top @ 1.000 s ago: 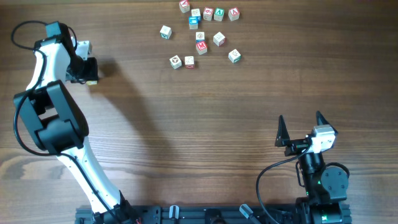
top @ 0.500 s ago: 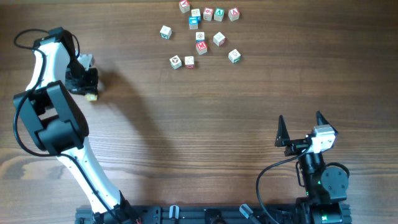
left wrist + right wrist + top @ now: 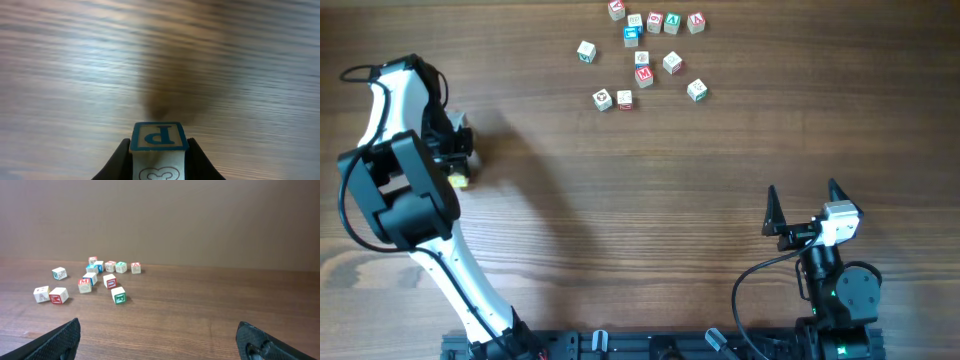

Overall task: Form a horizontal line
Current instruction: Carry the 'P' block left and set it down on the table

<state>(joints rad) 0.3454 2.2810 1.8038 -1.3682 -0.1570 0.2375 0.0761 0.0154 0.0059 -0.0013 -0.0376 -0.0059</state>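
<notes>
Horizontal line [image 3: 655, 20] wants more pieces, presumably why the left gripper [image 3: 159, 155] is pinched narrowly on a blue-P cube [image 3: 159, 136]. It looks lifted off the table [image 3: 75, 65] at the left, well apart from that row at the far edge (loose cubes [image 3: 643, 75] lie just nearer). Near right, the right gripper [image 3: 802, 192] gapes wide, empty.

Wooden table [image 3: 650, 200] — loose lettered cubes [image 3: 643, 76] and a short cube row [image 3: 655, 20] near far edge.
</notes>
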